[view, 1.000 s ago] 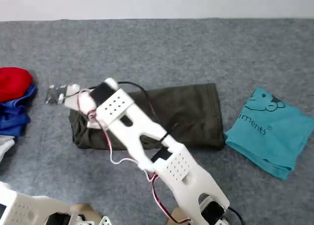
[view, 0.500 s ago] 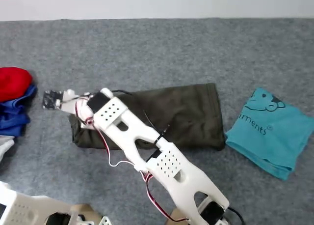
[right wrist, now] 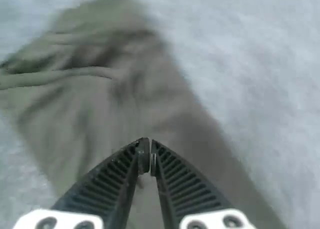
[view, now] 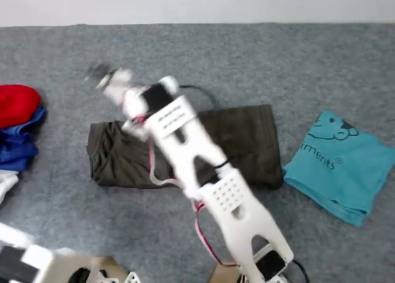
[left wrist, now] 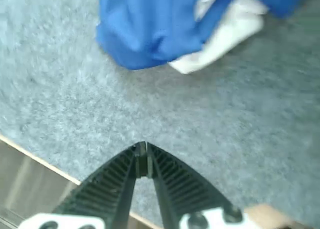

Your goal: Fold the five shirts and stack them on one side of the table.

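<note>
Grey felt covers the table (view: 259, 54) up to a white wall, and the folded olive shirt (view: 247, 141) lies at its middle, its long axis parallel to that wall. Its crumpled end points toward the red shirt (view: 17, 104) and blue shirt (view: 18, 141), its flatter end toward the folded teal shirt (view: 339, 165). The right arm stretches diagonally over the olive shirt, the right gripper (right wrist: 145, 156) closed and empty near the crumpled end, while the left gripper (left wrist: 142, 161), closed and empty too, hangs low near the table's edge, facing the blue shirt and the white shirt (left wrist: 225, 34).
</note>
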### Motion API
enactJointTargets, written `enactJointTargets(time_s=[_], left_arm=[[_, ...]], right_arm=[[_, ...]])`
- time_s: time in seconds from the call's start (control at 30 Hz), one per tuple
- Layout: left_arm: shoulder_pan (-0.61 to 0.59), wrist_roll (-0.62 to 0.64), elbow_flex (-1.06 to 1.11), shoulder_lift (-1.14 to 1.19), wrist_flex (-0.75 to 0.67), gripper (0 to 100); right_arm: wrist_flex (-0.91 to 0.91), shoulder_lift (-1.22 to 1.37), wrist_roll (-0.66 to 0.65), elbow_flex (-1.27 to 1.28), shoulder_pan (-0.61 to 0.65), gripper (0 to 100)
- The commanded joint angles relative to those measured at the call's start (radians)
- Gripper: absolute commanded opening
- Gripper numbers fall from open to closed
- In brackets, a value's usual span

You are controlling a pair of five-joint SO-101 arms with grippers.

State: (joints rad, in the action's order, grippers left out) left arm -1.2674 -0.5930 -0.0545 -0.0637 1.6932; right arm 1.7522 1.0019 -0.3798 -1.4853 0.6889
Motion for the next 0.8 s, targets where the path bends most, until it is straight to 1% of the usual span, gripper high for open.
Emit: enactJointTargets(time_s=[0.0, 0.17, 0.3, 0.37, 0.47, 0.5, 0.57, 0.77], left_arm=[[0.074, -0.015, -0.025, -0.158, 0.061, 1], [0.127, -0.015, 0.047, -0.316, 0.061, 1], [0.140, -0.018, 0.153, -0.411, 0.060, 1], [0.147, -0.021, 0.197, -0.437, 0.060, 1], [0.155, -0.021, 0.243, -0.451, 0.060, 1], [0.160, -0.021, 0.246, -0.448, 0.058, 1], [0.178, -0.021, 0.248, -0.448, 0.058, 1], [0.229, -0.021, 0.248, -0.450, 0.058, 1]], right_arm=[[0.047, -0.148, 0.066, 0.063, -0.099, 0.9], [0.045, -0.291, 0.183, 0.333, -0.242, 0.9], [0.041, -0.355, 0.258, 0.522, -0.343, 2.3], [0.042, -0.351, 0.281, 0.549, -0.387, 7.8], [0.041, -0.323, 0.364, 0.551, -0.450, 20.6], [0.041, -0.311, 0.391, 0.551, -0.467, 23.6], [0.035, -0.280, 0.433, 0.551, -0.492, 25.0], [0.019, -0.166, 0.445, 0.551, -0.545, 25.1]])
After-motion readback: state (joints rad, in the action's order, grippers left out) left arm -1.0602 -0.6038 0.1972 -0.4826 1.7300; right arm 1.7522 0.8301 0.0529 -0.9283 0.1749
